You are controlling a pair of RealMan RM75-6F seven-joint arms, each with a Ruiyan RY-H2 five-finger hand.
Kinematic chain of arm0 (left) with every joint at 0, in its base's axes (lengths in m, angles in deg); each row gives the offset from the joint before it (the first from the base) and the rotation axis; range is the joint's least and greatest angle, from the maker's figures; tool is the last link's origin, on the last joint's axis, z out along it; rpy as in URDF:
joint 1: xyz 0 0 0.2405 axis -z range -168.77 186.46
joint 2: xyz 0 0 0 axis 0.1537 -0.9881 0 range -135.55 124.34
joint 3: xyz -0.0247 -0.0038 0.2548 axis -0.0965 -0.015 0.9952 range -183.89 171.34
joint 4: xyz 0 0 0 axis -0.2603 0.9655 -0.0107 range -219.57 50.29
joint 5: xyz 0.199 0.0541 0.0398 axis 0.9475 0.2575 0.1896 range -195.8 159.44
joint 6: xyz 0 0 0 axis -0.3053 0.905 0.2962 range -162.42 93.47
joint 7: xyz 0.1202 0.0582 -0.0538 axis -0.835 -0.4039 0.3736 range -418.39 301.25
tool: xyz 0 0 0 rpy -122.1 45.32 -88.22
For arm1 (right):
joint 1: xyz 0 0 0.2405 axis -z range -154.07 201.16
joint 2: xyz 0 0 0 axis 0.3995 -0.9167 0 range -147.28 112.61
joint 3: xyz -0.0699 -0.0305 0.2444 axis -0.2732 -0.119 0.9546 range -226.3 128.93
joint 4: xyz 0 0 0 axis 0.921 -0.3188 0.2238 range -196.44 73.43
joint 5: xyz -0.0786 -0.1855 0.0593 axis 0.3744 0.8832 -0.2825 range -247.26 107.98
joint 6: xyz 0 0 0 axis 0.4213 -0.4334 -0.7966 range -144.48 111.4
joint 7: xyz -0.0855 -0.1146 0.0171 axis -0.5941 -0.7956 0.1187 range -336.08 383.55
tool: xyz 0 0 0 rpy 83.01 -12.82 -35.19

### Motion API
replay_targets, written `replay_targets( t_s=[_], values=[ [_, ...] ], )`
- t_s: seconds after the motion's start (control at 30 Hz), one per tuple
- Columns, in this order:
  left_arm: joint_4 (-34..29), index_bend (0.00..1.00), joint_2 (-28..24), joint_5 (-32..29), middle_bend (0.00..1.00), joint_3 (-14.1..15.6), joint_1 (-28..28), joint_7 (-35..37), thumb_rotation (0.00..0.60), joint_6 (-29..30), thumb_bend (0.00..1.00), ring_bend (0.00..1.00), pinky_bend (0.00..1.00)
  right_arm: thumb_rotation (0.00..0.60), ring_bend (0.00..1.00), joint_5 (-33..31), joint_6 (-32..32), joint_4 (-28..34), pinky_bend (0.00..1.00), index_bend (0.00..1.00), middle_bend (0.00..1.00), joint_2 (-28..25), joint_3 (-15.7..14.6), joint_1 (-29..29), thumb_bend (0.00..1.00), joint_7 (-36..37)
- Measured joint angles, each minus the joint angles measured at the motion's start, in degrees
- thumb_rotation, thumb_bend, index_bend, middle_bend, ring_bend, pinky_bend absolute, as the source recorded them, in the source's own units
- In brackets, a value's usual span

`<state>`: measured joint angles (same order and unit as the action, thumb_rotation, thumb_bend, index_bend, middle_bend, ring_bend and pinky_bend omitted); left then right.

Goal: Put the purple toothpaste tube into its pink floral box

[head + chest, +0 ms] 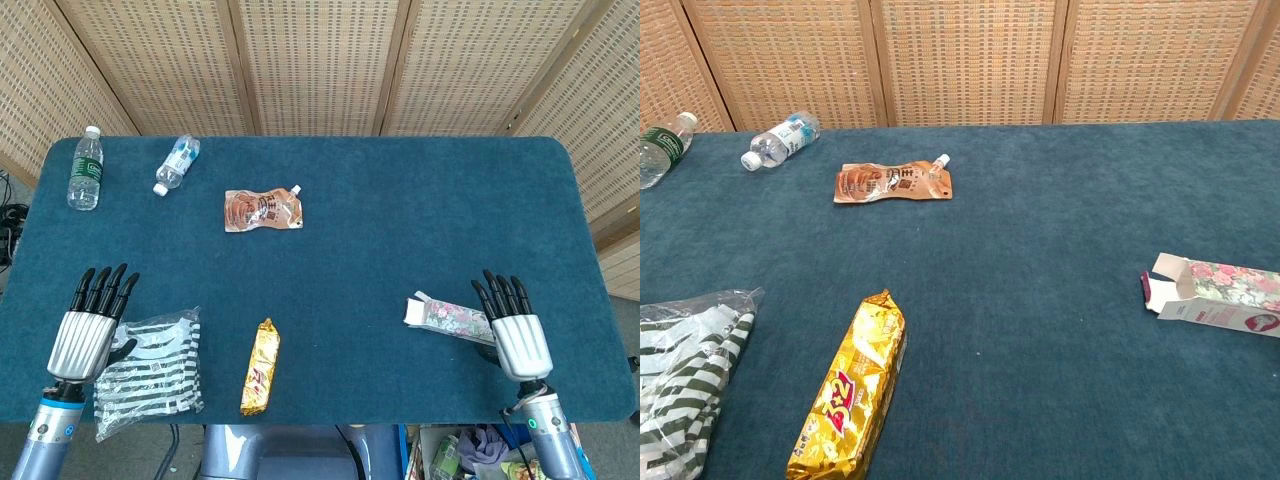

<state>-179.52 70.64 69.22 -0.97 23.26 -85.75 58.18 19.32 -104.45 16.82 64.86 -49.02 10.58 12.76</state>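
The pink floral box [447, 317] lies flat on the blue table near its front right, open flaps pointing left. In the chest view the box [1220, 294] shows a dark purple edge on one of its open flaps. My right hand [512, 328] hovers just right of the box, fingers straight and apart, holding nothing. My left hand [88, 322] is at the front left, fingers spread, empty. Neither hand appears in the chest view.
A striped plastic bag [152, 371] lies beside my left hand. A gold snack bar [260, 366] sits front centre, a brown spout pouch [264, 211] mid-table. Two water bottles are at the back left, both lying [177, 162].
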Motion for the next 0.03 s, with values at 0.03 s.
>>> replay_targets(
  t_s=[0.03],
  values=[
    [0.5,0.00,0.0,0.2,0.00,0.2,-0.5,0.5,0.600,0.3,0.04,0.00,0.00,0.600,0.00,0.6,-0.6,-0.1,0.00,0.04,0.00,-0.8,-0.6,0.7,0.09,-0.1]
  ],
)
